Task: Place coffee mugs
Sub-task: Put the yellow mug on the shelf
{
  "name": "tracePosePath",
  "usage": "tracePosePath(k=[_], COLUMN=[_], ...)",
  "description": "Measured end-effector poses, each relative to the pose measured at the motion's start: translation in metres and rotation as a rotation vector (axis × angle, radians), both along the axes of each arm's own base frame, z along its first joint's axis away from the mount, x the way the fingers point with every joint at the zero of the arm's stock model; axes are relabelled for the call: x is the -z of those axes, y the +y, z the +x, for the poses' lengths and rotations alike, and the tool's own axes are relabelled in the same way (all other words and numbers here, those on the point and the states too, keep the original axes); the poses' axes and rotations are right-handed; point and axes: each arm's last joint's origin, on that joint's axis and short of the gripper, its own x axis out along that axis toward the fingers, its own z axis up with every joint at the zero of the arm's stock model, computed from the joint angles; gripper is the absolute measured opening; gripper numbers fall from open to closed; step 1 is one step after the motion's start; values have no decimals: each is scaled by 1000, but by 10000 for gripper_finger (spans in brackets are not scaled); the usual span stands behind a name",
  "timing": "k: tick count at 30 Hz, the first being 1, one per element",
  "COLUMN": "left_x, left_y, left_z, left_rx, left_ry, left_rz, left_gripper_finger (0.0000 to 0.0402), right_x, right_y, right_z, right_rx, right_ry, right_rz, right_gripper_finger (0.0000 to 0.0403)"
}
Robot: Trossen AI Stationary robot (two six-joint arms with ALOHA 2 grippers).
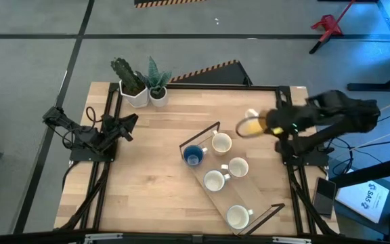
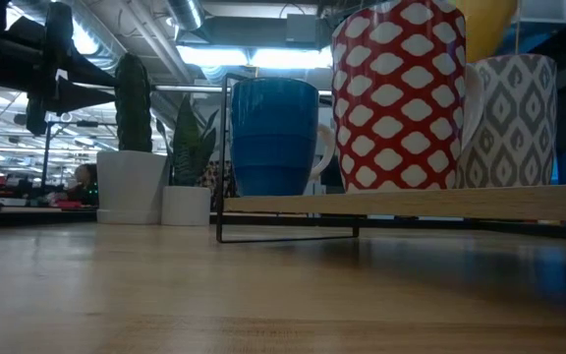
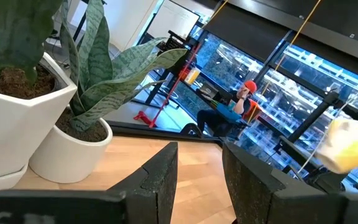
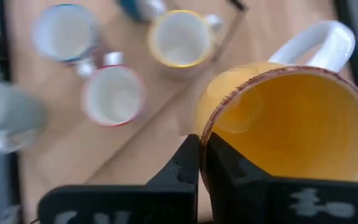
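My right gripper is shut on an orange-yellow mug with a white handle, held above the table's far right part, beside the wooden rack. On the rack stand a dark blue mug and several white mugs, such as one and another. In the low view the blue mug, a red-patterned mug and a grey-patterned mug stand on the board, with the yellow mug above them. My left gripper waits open at the table's left, touching nothing. My right gripper pinches the yellow mug's rim, on the side away from the handle. One finger is inside the mug and the other finger outside. The fingers come from above, pointing down. The mug is lifted clear, its mouth facing up.
Two white pots with green plants stand at the table's far edge, left of centre. A wire frame rises at the rack's far end and another at its near end. Bare wood lies between my left arm and the rack.
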Motion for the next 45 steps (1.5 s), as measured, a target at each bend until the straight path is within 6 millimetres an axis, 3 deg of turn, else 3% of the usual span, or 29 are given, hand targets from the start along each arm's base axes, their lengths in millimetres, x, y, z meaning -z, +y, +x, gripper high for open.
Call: tracePosePath(k=[7,13,20,28,45], left_x=[1,1,2,2,2], left_y=[0,0,0,0,-1], left_z=[0,0,0,0,1], left_rx=[0,0,0,0,17], left_ry=[13,14,20,20,19], left_rz=[7,7,11,11,14], left_gripper_finger=[121,121,121,121,121], right_x=[-12,-2,20,42,77], right_y=[58,112,156,180,208], right_z=[-17,-22,-13,4,26], right_rx=[-133,-197,-156,-164,-214], right_ry=[-47,25,107,219,315], right_rz=[150,233,207,185,81], right_gripper_finger=[0,0,0,0,0])
